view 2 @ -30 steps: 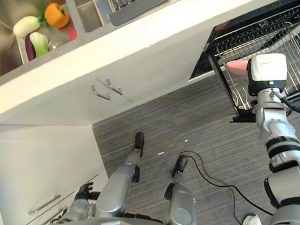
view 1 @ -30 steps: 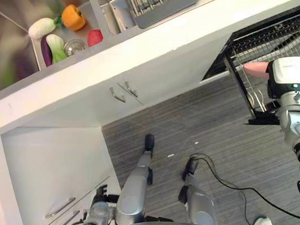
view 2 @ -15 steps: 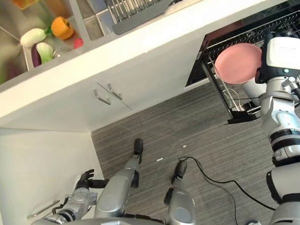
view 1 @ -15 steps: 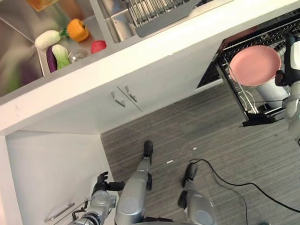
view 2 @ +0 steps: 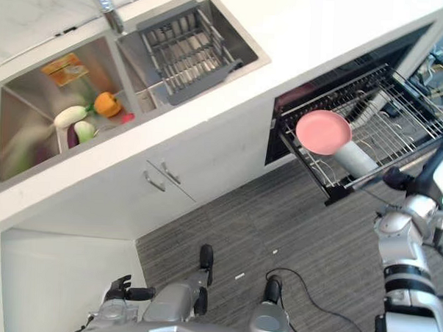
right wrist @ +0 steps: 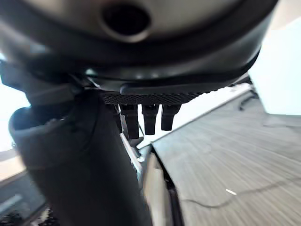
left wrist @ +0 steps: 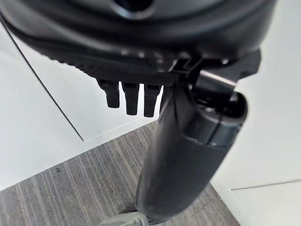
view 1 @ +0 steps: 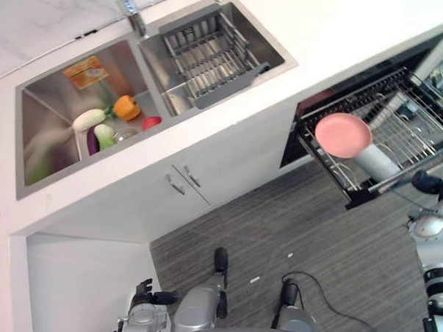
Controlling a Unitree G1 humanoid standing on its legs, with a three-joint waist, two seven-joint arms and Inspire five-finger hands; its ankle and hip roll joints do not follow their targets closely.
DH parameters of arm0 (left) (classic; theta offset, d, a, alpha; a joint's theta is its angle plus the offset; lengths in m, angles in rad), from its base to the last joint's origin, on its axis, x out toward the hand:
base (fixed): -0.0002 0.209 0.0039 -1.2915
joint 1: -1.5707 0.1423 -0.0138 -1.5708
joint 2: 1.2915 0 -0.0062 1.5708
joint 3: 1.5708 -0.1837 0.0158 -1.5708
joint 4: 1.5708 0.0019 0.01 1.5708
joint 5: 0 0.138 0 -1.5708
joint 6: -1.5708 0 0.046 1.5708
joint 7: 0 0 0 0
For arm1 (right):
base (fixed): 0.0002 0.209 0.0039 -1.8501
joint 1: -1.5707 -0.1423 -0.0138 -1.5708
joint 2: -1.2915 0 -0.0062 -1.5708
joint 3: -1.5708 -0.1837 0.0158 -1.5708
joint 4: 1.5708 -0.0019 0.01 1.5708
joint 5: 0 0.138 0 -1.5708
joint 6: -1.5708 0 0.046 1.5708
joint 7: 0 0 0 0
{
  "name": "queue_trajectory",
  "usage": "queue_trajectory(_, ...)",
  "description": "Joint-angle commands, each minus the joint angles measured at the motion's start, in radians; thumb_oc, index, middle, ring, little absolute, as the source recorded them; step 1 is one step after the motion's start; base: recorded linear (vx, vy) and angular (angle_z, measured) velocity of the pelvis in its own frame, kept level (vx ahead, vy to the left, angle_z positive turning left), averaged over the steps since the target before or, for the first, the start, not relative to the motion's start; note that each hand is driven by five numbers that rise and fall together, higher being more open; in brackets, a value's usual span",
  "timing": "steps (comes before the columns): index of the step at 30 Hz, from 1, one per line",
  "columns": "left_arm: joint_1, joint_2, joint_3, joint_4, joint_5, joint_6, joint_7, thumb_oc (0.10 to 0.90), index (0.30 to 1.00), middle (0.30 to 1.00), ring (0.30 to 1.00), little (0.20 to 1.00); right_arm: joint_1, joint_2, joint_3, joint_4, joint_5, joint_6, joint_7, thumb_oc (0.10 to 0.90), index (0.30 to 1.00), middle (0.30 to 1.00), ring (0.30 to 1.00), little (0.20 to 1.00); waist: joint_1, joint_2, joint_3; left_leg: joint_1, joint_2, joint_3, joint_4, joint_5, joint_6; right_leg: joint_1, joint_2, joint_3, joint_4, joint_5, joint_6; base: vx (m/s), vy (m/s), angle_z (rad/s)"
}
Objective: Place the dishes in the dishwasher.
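Observation:
A pink plate [view 1: 343,134] lies face up at the front left of the pulled-out dishwasher rack [view 1: 418,116]. A pale cup [view 1: 376,162] lies on its side just in front of the plate. My right hand [view 1: 426,182] hovers off the rack's front edge, apart from the plate, and its fingers [right wrist: 141,118] are straight with nothing in them. My left hand [view 1: 145,290] hangs low beside the white cabinet, with straight fingers [left wrist: 130,98] and holding nothing.
A steel sink [view 1: 39,121] in the white counter [view 1: 345,32] holds an orange pepper [view 1: 126,107], a white radish [view 1: 87,119] and other vegetables. A grey dish drainer [view 1: 208,56] sits in its right basin. Cabinet doors with handles [view 1: 182,183] face the grey floor.
My right hand has let go of the pink plate, which now lies in the rack, and has drawn back toward the rack's front edge. The camera has tilted, so more of the counter shows.

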Motion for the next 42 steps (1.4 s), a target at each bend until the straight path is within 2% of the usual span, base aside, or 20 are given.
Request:
queue_trajectory(1, -0.059, 0.018, -0.081, 0.005, 0.027, -0.021, 0.01, 0.8, 0.9, 0.9, 0.9, 0.9, -0.171, -0.117, 0.035, -0.005, 0.041, -0.066, -0.078, 0.596, 0.594, 0.594, 0.594, 0.594, 0.021, -0.016, 0.083, 0.041, 0.017, 0.018, 0.004, -0.11, -0.086, -0.059, -0.097, 0.023, 0.014, 0.0, 0.066, -0.07, 0.059, -0.18)
queue_trajectory(2, -0.048, 0.012, -0.097, -0.008, 0.021, -0.025, 0.001, 0.8, 0.9, 0.9, 0.9, 0.9, -0.189, -0.12, 0.048, -0.004, 0.034, -0.061, -0.086, 0.4, 0.3, 0.3, 0.3, 0.3, 0.016, -0.001, 0.1, 0.035, 0.017, 0.025, 0.004, -0.107, -0.086, -0.07, -0.101, 0.024, 0.015, 0.005, 0.068, -0.03, 0.054, -0.17)
queue_trajectory(6, -0.037, 0.009, -0.106, -0.015, 0.006, -0.029, -0.004, 0.8, 0.9, 0.9, 0.9, 0.9, -0.237, -0.131, 0.094, 0.006, 0.011, -0.055, -0.078, 0.4, 0.3, 0.3, 0.3, 0.3, 0.01, 0.015, 0.137, 0.018, 0.018, 0.039, 0.004, -0.101, -0.087, -0.1, -0.106, 0.04, 0.017, 0.016, 0.072, -0.03, 0.036, -0.31)
queue_trajectory(8, -0.022, 0.001, -0.134, -0.003, -0.002, -0.031, -0.007, 0.8, 0.9, 0.9, 0.9, 0.9, -0.384, -0.136, 0.205, 0.047, -0.044, -0.035, -0.085, 0.4, 0.3, 0.3, 0.3, 0.3, 0.017, 0.027, 0.181, -0.013, 0.019, 0.056, 0.004, -0.092, -0.089, -0.139, -0.116, 0.053, 0.014, 0.034, 0.077, -0.04, 0.007, -0.33)
queue_trajectory(13, -0.01, 0.015, -0.154, 0.004, 0.017, -0.039, -0.007, 0.8, 0.9, 0.9, 0.9, 0.9, -0.62, -0.183, 0.388, 0.185, -0.109, -0.023, -0.056, 0.4, 0.3, 0.3, 0.3, 0.3, 0.037, 0.053, 0.198, -0.027, 0.007, 0.056, 0.004, -0.082, -0.094, -0.141, -0.136, 0.041, 0.017, 0.043, 0.084, 0.01, -0.004, -0.14)
queue_trajectory(18, -0.021, 0.04, -0.147, -0.031, -0.023, -0.072, 0.023, 0.8, 0.9, 0.9, 0.9, 0.9, -0.812, -0.245, 0.506, 0.323, -0.091, -0.03, -0.024, 0.4, 0.3, 0.3, 0.3, 0.3, 0.102, 0.121, 0.151, -0.017, -0.056, -0.018, 0.008, -0.088, -0.103, -0.061, -0.213, -0.073, 0.065, 0.009, 0.1, 0.04, -0.028, 0.54)
queue_trajectory(20, -0.028, 0.044, -0.163, -0.055, -0.025, -0.082, 0.022, 0.8, 0.9, 0.9, 0.9, 0.9, -0.849, -0.275, 0.511, 0.356, -0.076, -0.029, -0.017, 0.4, 0.3, 0.3, 0.3, 0.3, 0.133, 0.152, 0.118, -0.013, -0.084, -0.076, 0.013, -0.088, -0.098, -0.008, -0.246, -0.153, 0.089, -0.013, 0.105, 0.05, -0.038, 1.03)
queue_trajectory(21, -0.02, 0.04, -0.169, -0.075, -0.051, -0.089, 0.014, 0.8, 0.9, 0.9, 0.9, 0.9, -0.893, -0.29, 0.535, 0.396, -0.075, -0.026, -0.005, 0.4, 0.3, 0.3, 0.3, 0.3, 0.171, 0.175, 0.079, -0.005, -0.115, -0.124, 0.015, -0.089, -0.092, 0.05, -0.272, -0.22, 0.104, -0.026, 0.109, 0.06, -0.028, 1.25)
queue_trajectory(22, -0.02, 0.038, -0.17, -0.076, -0.052, -0.089, 0.014, 0.8, 0.9, 0.9, 0.9, 0.9, -0.896, -0.291, 0.539, 0.399, -0.074, -0.027, -0.004, 0.4, 0.3, 0.3, 0.3, 0.3, 0.166, 0.177, 0.081, -0.004, -0.116, -0.129, 0.016, -0.089, -0.092, 0.055, -0.273, -0.226, 0.104, -0.027, 0.11, 0.05, -0.035, 1.38)
queue_trajectory(24, 0.006, 0.028, -0.166, -0.102, -0.098, -0.105, -0.002, 0.8, 0.9, 0.9, 0.9, 0.9, -0.927, -0.297, 0.556, 0.441, -0.072, -0.024, 0.012, 0.4, 0.3, 0.3, 0.3, 0.3, 0.213, 0.191, 0.04, 0.0, -0.146, -0.173, 0.018, -0.089, -0.087, 0.111, -0.294, -0.295, 0.115, -0.043, 0.111, 0.03, -0.031, 0.83)
queue_trajectory(25, 0.006, 0.028, -0.166, -0.102, -0.098, -0.105, -0.002, 0.8, 0.9, 0.9, 0.9, 0.9, -0.927, -0.297, 0.556, 0.441, -0.072, -0.024, 0.012, 0.4, 0.3, 0.3, 0.3, 0.3, 0.213, 0.191, 0.04, 0.0, -0.146, -0.173, 0.018, -0.089, -0.087, 0.111, -0.294, -0.295, 0.115, -0.043, 0.111, 0.03, -0.016, 0.36)
queue_trajectory(28, 0.06, 0.016, -0.155, -0.171, -0.206, -0.127, -0.076, 0.8, 0.9, 0.9, 0.9, 0.9, -0.902, -0.302, 0.535, 0.459, -0.056, -0.023, 0.026, 0.4, 0.3, 0.3, 0.3, 0.3, 0.279, 0.202, -0.014, 0.003, -0.174, -0.213, 0.019, -0.089, -0.084, 0.167, -0.316, -0.366, 0.125, -0.058, 0.117, 0.07, -0.058, 0.63)
queue_trajectory(29, 0.107, 0.015, -0.143, -0.191, -0.281, -0.125, -0.146, 0.8, 0.9, 0.9, 0.9, 0.9, -0.866, -0.3, 0.524, 0.455, -0.051, -0.023, 0.05, 0.4, 0.3, 0.3, 0.3, 0.3, 0.308, 0.188, -0.053, 0.011, -0.185, -0.22, 0.016, -0.109, -0.093, 0.201, -0.318, -0.384, 0.122, -0.094, 0.127, 0.16, -0.084, 0.96)
queue_trajectory(30, 0.14, 0.003, -0.119, -0.177, -0.336, -0.117, -0.177, 0.8, 0.9, 0.9, 0.9, 0.9, -0.837, -0.279, 0.506, 0.447, -0.052, -0.019, 0.056, 0.582, 0.573, 0.573, 0.573, 0.573, 0.332, 0.182, -0.079, 0.01, -0.192, -0.225, 0.016, -0.111, -0.096, 0.221, -0.325, -0.403, 0.125, -0.1, 0.129, 0.15, -0.078, 0.85)
queue_trajectory(31, 0.143, 0.006, -0.12, -0.177, -0.338, -0.117, -0.179, 0.8, 0.9, 0.9, 0.9, 0.9, -0.829, -0.278, 0.5, 0.444, -0.052, -0.018, 0.056, 0.715, 0.773, 0.773, 0.773, 0.773, 0.332, 0.178, -0.083, 0.01, -0.193, -0.227, 0.016, -0.111, -0.096, 0.221, -0.326, -0.406, 0.125, -0.101, 0.129, 0.05, -0.002, 0.51)
queue_trajectory(32, 0.157, -0.003, -0.113, -0.174, -0.355, -0.113, -0.193, 0.8, 0.9, 0.9, 0.9, 0.9, -0.798, -0.258, 0.473, 0.441, -0.035, -0.022, 0.059, 0.8, 0.9, 0.9, 0.9, 0.9, 0.34, 0.176, -0.093, 0.011, -0.195, -0.228, 0.016, -0.111, -0.096, 0.23, -0.327, -0.414, 0.129, -0.104, 0.128, 0.02, -0.005, 0.31)
queue_trajectory(37, 0.179, 0.011, -0.077, -0.14, -0.325, -0.095, -0.199, 0.8, 0.9, 0.9, 0.9, 0.9, -0.514, -0.099, 0.293, 0.393, 0.04, -0.053, 0.027, 0.8, 0.9, 0.9, 0.9, 0.9, 0.336, 0.115, -0.114, 0.015, -0.178, -0.237, 0.014, -0.115, -0.098, 0.25, -0.306, -0.436, 0.13, -0.106, 0.129, 0.01, -0.046, 0.42)
queue_trajectory(38, 0.179, 0.011, -0.077, -0.14, -0.325, -0.095, -0.199, 0.8, 0.9, 0.9, 0.9, 0.9, -0.514, -0.099, 0.293, 0.393, 0.04, -0.053, 0.027, 0.8, 0.9, 0.9, 0.9, 0.9, 0.336, 0.115, -0.114, 0.015, -0.178, -0.237, 0.014, -0.115, -0.098, 0.25, -0.306, -0.436, 0.13, -0.106, 0.129, -0.01, -0.076, 0.3)
queue_trajectory(40, 0.139, 0.006, -0.03, -0.108, -0.311, -0.089, -0.181, 0.8, 0.9, 0.9, 0.9, 0.9, -0.304, 0.072, 0.163, 0.365, 0.135, -0.096, -0.019, 0.8, 0.9, 0.9, 0.9, 0.9, 0.31, 0.075, -0.101, -0.003, -0.148, -0.228, 0.017, -0.087, -0.096, 0.229, -0.274, -0.436, 0.116, -0.078, 0.117, -0.09, -0.023, 0.32)
queue_trajectory(42, 0.123, 0.012, -0.005, -0.071, -0.291, -0.082, -0.175, 0.8, 0.9, 0.9, 0.9, 0.9, -0.232, 0.143, 0.136, 0.362, 0.156, -0.11, -0.014, 0.8, 0.9, 0.9, 0.9, 0.9, 0.302, 0.046, -0.105, -0.003, -0.133, -0.221, 0.016, -0.089, -0.099, 0.221, -0.259, -0.427, 0.106, -0.08, 0.114, -0.05, -0.057, 0.35)
